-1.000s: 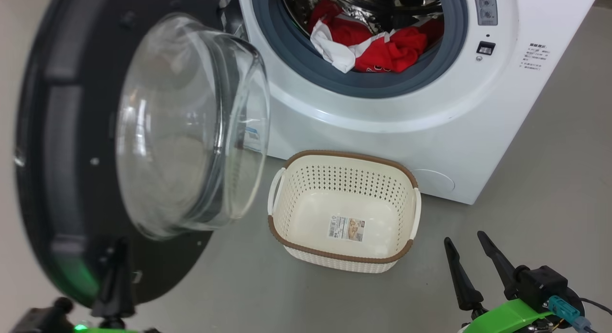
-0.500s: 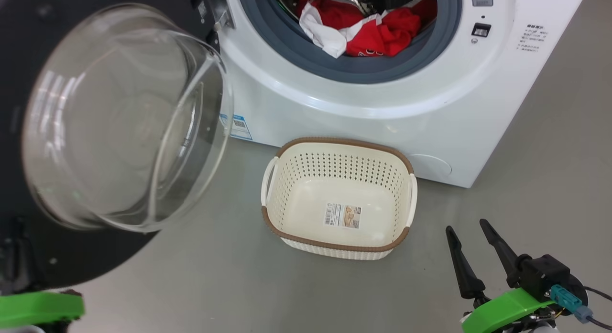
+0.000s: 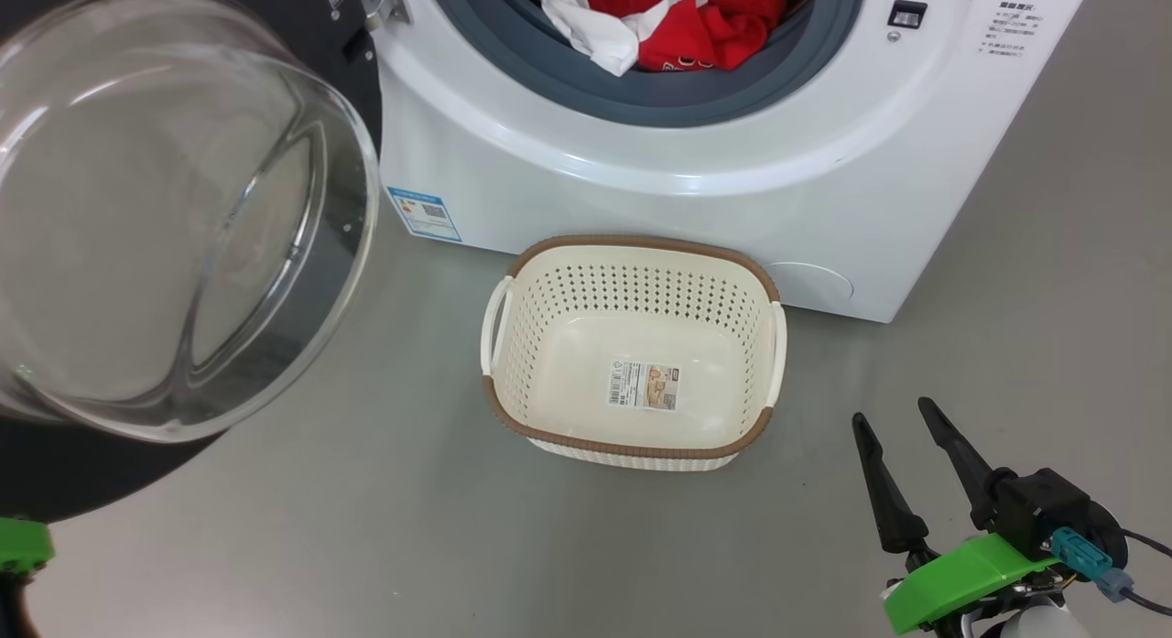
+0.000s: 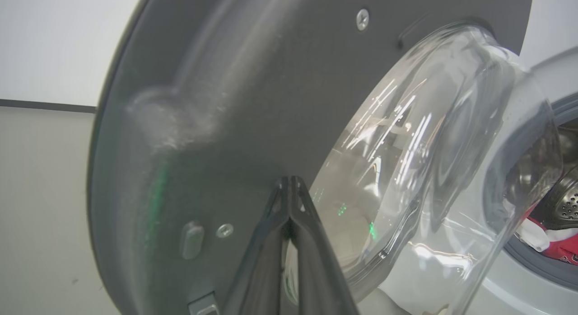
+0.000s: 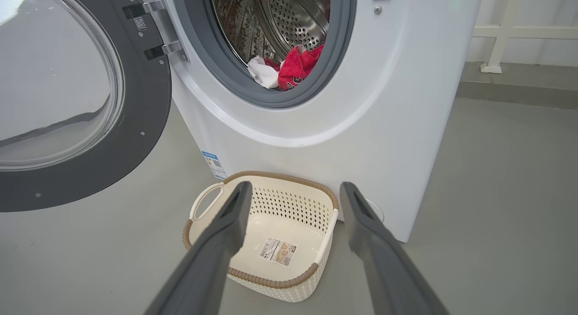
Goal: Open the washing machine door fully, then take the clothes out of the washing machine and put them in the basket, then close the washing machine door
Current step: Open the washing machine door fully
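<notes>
The washing machine (image 3: 641, 189) stands with its door (image 3: 55, 473) swung out to the left, the clear glass bowl (image 3: 165, 208) bulging toward me. Red and white clothes (image 3: 678, 20) lie at the drum's mouth, on the grey gasket. On the floor in front sits the cream basket (image 3: 632, 244), holding nothing but its sticker. My left gripper (image 4: 291, 181) is shut, its tips close against the door's (image 4: 226, 102) dark inner face beside the glass. My right gripper (image 3: 893, 414) hangs open, right of the basket; between its fingers the right wrist view shows the basket (image 5: 280, 177), with the clothes (image 5: 298, 64) above.
Grey floor surrounds the machine, with open room to the right. A blue-edged label (image 3: 423, 214) marks the machine's lower left corner. In the right wrist view a white frame (image 5: 501, 35) stands on a raised ledge (image 5: 519, 86) at the back right.
The door has swung further out to the left, and the head view has shifted with it. My left gripper's fingers have left the head view. The right gripper stayed open.
</notes>
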Tool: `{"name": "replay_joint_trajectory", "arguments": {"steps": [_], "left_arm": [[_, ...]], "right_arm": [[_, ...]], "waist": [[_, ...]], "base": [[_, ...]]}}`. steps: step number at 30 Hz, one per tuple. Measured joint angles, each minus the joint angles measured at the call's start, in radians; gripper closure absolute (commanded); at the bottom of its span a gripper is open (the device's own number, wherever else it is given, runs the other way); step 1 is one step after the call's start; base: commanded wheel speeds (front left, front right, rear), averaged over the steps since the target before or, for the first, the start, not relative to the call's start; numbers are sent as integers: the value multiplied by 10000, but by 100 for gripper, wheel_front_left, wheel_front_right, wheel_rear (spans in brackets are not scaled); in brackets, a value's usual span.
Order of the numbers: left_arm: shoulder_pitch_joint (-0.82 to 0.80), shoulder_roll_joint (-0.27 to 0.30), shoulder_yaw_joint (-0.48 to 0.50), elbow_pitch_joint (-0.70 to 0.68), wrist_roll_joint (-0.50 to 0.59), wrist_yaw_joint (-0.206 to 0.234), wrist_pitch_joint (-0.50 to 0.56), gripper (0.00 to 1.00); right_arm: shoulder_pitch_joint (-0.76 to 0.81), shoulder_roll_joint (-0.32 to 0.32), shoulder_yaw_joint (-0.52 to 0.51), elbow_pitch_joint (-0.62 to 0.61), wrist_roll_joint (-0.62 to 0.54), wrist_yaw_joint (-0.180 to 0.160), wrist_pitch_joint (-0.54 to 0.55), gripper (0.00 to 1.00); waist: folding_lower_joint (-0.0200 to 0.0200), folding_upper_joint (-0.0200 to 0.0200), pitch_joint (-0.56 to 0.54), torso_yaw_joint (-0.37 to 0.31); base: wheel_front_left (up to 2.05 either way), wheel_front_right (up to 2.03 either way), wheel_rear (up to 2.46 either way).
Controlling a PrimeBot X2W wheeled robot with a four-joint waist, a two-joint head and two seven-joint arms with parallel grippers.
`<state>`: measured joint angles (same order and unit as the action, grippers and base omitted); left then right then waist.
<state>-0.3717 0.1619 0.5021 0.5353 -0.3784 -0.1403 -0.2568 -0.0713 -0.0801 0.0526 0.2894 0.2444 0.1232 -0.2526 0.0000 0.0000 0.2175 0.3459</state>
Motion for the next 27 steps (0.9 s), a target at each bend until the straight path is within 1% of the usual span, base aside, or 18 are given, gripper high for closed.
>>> {"name": "replay_joint_trajectory", "arguments": {"steps": [5, 12, 18, 19, 24, 26, 27], "left_arm": [[-202, 307, 8, 424, 0, 0, 0, 100], [-143, 284, -61, 370, -4, 2, 0, 100], [500, 86, -383, -211, -132, 33, 0, 100], [651, 73, -472, -320, -146, 33, 0, 98], [1316, -240, -892, -890, -224, 33, 0, 80], [1623, -343, -1039, -1112, -272, 35, 0, 75], [1756, -364, -1139, -1198, -284, 35, 0, 71]], "right_arm": [[-1, -4, 15, 6, 0, 0, 0, 0], [1, 0, 38, 17, 2, 0, 0, 0], [19, 25, 65, 17, 10, 0, 0, 0], [23, 29, 69, 17, 13, 0, 0, 0], [37, 79, 71, 29, 17, 0, 0, 0], [57, 96, 69, 29, 19, 0, 0, 0], [66, 109, 69, 33, 19, 0, 0, 0]], "waist": [[0, 0, -28, -74], [0, 0, -273, -79], [0, 0, -523, -64], [0, 0, -558, -63], [0, 0, -741, -73], [0, 0, -812, -95], [0, 0, -844, -107]], "base": [[0, 0, 0], [0, 0, 0], [0, 0, 0], [0, 0, 0], [0, 0, 0], [0, 0, 0], [0, 0, 0]]}}
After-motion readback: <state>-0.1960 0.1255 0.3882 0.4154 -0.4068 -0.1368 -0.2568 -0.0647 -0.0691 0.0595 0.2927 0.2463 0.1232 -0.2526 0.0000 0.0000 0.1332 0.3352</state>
